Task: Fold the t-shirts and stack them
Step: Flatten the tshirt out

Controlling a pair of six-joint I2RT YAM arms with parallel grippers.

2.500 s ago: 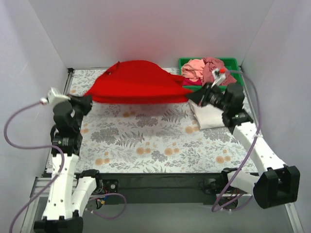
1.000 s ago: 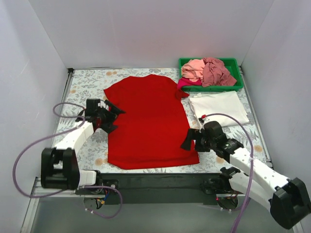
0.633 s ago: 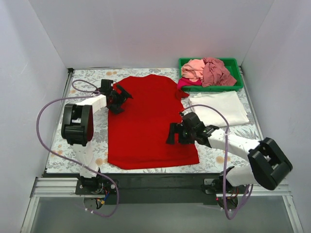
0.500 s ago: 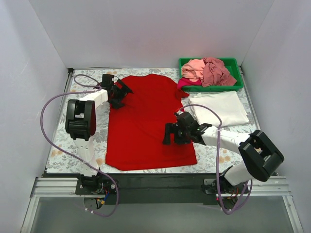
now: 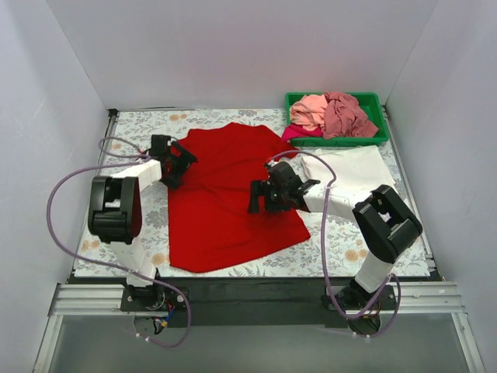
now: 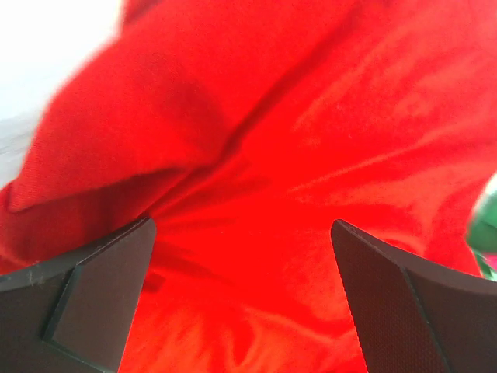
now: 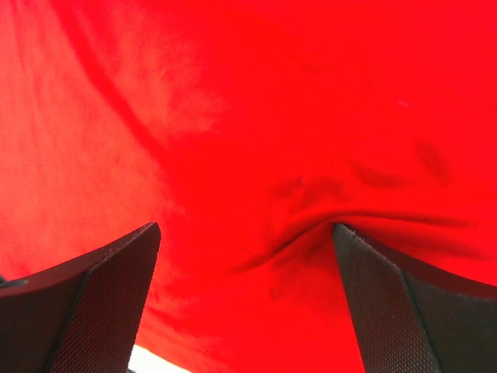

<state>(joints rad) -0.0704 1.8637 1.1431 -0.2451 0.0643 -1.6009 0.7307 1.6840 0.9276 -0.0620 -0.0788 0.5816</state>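
Where the red shirt lies spread on the flowery bench, both tools reach down to it, opened wide, gripping nothing: the left tool at its top left edge, the right tool at its right side. A folded white shirt lies just beside. Pink shirts fill the green tray behind.

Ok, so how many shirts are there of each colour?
red shirt: 1
white shirt: 1
light pink shirt: 1
dusty rose shirt: 1
magenta shirt: 1
Total: 5
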